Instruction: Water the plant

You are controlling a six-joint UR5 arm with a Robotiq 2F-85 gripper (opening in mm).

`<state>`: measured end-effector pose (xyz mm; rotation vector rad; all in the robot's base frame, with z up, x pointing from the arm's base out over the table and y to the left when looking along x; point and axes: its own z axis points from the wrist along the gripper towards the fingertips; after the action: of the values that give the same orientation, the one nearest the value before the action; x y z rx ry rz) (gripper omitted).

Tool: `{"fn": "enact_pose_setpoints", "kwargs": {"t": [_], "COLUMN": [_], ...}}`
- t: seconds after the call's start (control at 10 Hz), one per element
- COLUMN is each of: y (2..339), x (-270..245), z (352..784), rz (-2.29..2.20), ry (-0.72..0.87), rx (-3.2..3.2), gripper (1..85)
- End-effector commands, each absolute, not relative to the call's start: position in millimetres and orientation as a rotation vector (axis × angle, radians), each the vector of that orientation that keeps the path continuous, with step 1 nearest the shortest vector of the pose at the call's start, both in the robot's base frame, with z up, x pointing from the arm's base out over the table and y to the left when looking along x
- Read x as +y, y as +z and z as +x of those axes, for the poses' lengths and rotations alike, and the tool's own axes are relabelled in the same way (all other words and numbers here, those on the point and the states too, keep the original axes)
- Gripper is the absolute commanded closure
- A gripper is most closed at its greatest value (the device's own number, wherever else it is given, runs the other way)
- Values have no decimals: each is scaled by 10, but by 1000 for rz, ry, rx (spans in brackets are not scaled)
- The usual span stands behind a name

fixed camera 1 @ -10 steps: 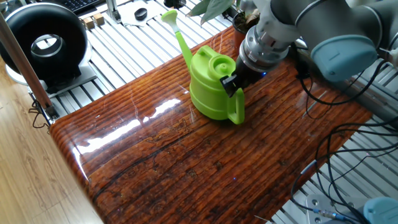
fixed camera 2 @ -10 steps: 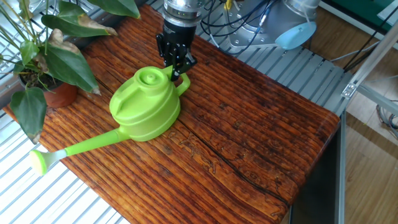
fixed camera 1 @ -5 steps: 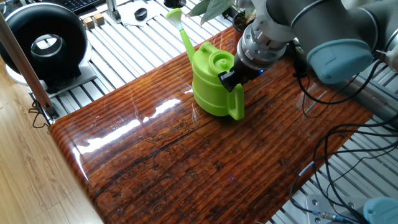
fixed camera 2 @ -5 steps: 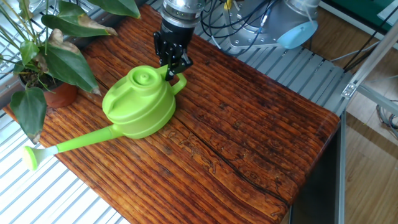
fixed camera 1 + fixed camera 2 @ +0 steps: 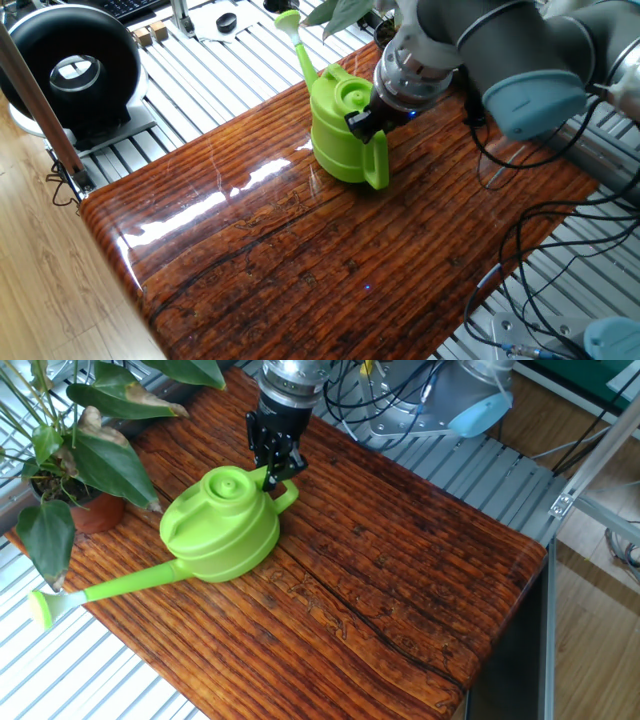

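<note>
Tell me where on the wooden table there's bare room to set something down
The widest bare stretch of table runs from the watering can to the far corner by the metal frame. It is crowded at the other end, where the plant, the can's spout and the pincer on the handle sit close together.

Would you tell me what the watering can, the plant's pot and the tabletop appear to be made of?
The watering can looks like moulded plastic: uniform lime green with a smooth, soft sheen. The plant's pot seems to be matte terracotta, reddish-brown and unglazed. The tabletop looks like ribbed dark wood under a glossy lacquer, showing grain and bright reflections.
</note>
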<state>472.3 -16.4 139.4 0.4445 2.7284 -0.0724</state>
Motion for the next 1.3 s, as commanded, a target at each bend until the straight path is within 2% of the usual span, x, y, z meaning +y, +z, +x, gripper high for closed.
{"fn": "enact_pose_setpoints", "kwargs": {"t": [0.0, 0.2, 0.6, 0.9, 1.2], "y": [1443, 1505, 1590, 1514, 1502], "x": [-210, -222, -120, 0, -65], "z": [4799, 4818, 4942, 4974, 4979], "rz": [497, 528, 540, 536, 523], "ry": [-139, -194, -135, -46, -73], "rx": [2687, 2672, 2634, 2644, 2634], "gripper": [843, 843, 843, 843, 843]}}
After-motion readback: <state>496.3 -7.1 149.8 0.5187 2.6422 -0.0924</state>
